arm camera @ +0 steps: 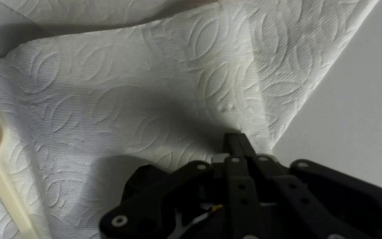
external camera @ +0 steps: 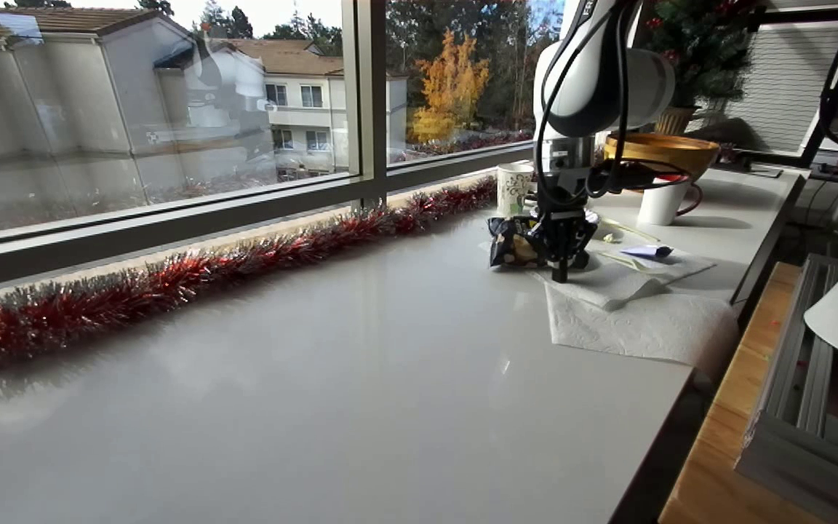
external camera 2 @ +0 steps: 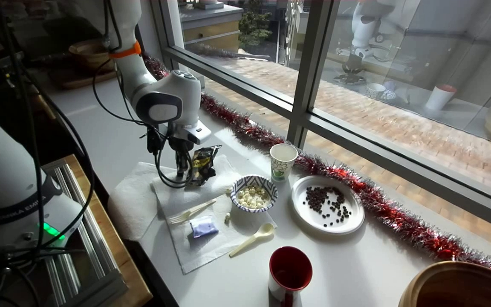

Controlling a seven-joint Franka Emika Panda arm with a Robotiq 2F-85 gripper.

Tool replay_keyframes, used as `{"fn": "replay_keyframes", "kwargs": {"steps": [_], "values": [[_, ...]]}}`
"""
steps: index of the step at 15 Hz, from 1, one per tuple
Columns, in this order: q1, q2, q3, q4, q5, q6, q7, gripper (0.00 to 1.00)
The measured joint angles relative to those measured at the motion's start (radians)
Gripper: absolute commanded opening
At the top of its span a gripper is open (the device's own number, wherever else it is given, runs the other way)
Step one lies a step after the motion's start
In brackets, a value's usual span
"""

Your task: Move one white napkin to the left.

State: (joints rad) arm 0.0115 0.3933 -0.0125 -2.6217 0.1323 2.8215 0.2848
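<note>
In the wrist view the tool [arm camera: 239, 136] had its fingers pressed together near the margin of a white napkin [arm camera: 134, 86]; one could not tell whether any of the paper was caught between them. The napkin lay on the pale surface [external camera 2: 326, 266], partly overlapping a second napkin [external camera 2: 132, 200] that spread to the edge in both exterior views. A fork [external camera 2: 192, 212] and a pale blue packet [external camera 2: 203, 227] rested on the upper napkin, and a crumpled black bag [external camera 2: 203, 165] sat just beside the tool.
</note>
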Motion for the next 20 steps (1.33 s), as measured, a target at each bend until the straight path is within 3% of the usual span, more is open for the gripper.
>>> {"fn": "replay_keyframes", "kwargs": {"steps": [10, 20], "values": [[-0.007, 0.067, 0.154, 0.131, 0.055, -0.003, -0.126, 0.00], [0.077, 0.097, 0.167, 0.224, -0.012, -0.031, -0.228, 0.00]]}}
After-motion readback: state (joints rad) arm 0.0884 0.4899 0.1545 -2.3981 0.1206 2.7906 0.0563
